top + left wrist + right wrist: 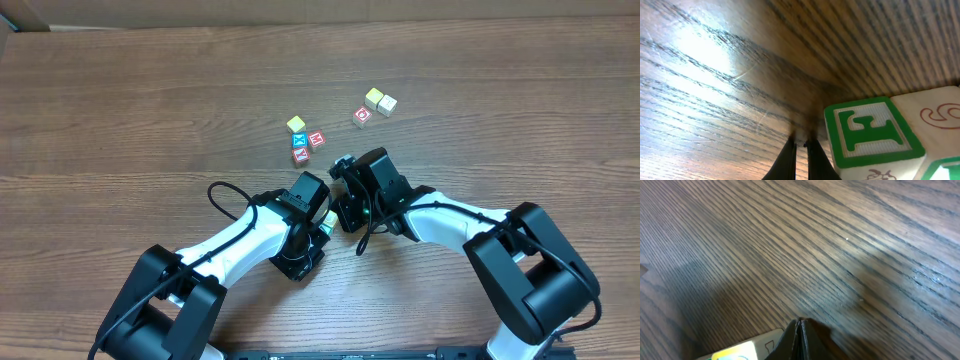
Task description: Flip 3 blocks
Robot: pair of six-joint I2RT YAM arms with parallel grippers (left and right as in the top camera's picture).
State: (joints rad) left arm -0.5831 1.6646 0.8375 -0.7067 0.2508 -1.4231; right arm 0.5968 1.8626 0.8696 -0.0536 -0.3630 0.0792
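A small wooden block (328,221) lies between my two grippers in the overhead view. The left wrist view shows it close up, with a green-lettered face (870,132) and a cream side bearing a red mark. My left gripper (801,143) is shut and empty, its tips on the table just left of this block. The right gripper (800,323) is also shut and empty, with a yellow-faced block (735,352) at its left. A pale yellow block (373,98) and a cream block (387,105) sit together at the back. Seen from overhead, the left gripper (312,212) and right gripper (345,212) flank the near block.
A yellow cube (296,124), a blue-lettered cube (299,141) and two red-lettered cubes (316,139) (300,155) cluster behind the grippers. Another red-lettered cube (361,116) lies near the back pair. The wooden table (120,120) stretches wide on both sides.
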